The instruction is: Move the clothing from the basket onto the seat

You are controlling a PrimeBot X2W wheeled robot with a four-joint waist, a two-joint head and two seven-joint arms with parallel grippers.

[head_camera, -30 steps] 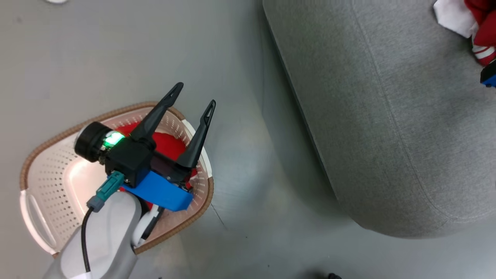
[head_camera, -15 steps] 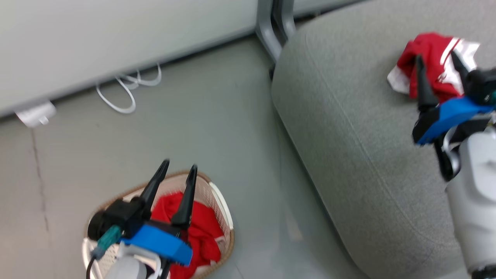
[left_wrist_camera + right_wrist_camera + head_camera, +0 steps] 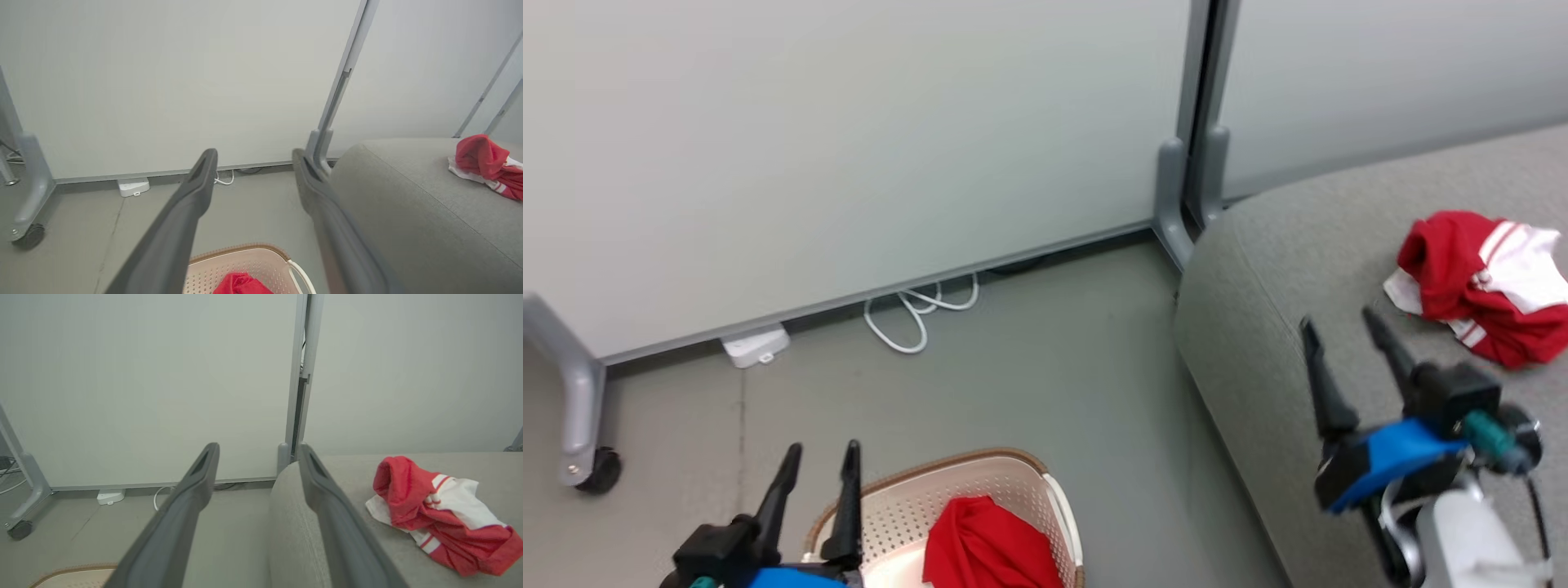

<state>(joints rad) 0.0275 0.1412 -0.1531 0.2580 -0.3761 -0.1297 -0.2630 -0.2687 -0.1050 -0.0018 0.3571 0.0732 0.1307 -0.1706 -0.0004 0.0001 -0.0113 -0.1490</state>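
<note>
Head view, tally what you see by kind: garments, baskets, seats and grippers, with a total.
Red garments: 2, seat garment and basket garment
Baskets: 1, the basket
Seats: 1, the seat
Grippers: 2, left gripper and right gripper
Total: 6

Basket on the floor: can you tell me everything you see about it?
The basket is cream-white plastic dotted with little holes, with a brown woven-looking rim and a white handle. It stands upright on the grey floor, near the seat but apart from it. One crumpled red garment lies inside. The picture's edge cuts off its near part. The left claw is open by its left rim, holding nothing.
</note>
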